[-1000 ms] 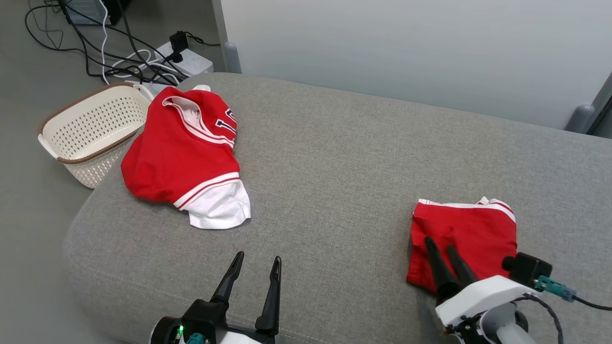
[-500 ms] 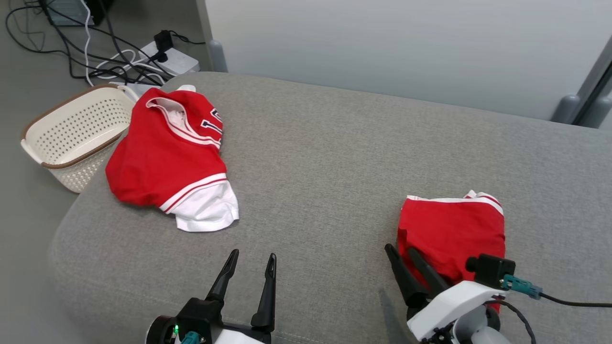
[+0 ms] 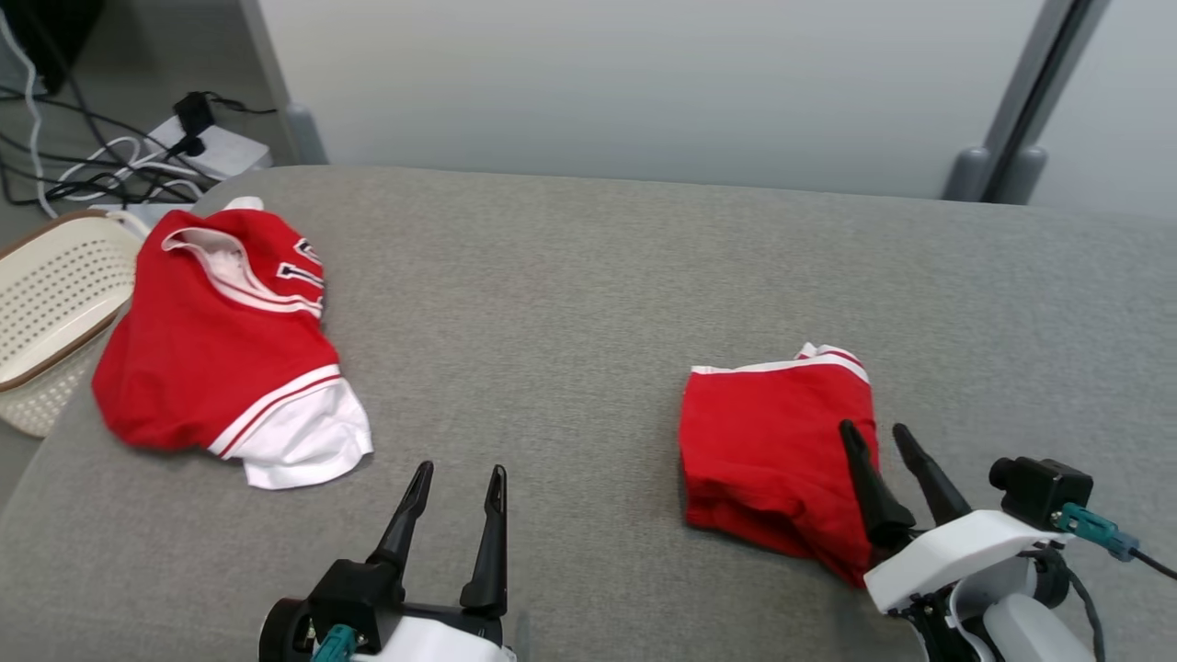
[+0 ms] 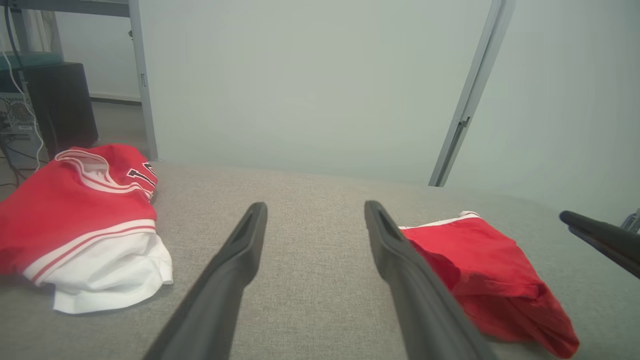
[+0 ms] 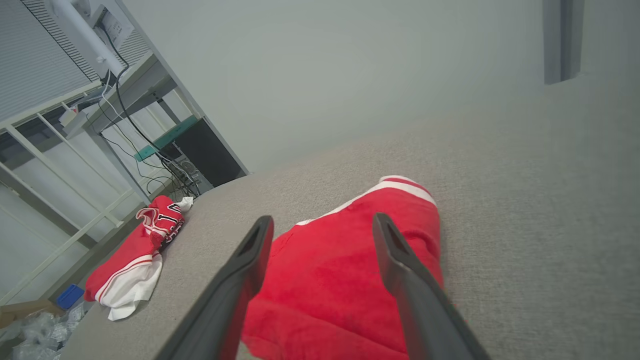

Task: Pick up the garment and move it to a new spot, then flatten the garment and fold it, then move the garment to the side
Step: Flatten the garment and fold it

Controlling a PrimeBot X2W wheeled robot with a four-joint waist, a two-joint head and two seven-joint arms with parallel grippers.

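A grey cushion [image 3: 588, 276] fills the scene, with the folded red shorts [image 3: 772, 441] lying right of centre and a red-and-white jersey [image 3: 202, 359] near its left end beside a basket [image 3: 46, 294]. The right gripper [image 3: 872, 428] is spread and empty above the shorts' near right edge. The left gripper [image 3: 462, 469], also spread and empty, hangs over bare cushion between the two garments.

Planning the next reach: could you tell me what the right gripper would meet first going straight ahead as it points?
Hard to say: the folded red garment shows just ahead between the open fingers of the right gripper, but its exact height above it is unclear, so whether it would meet the garment or pass over it can't be told.
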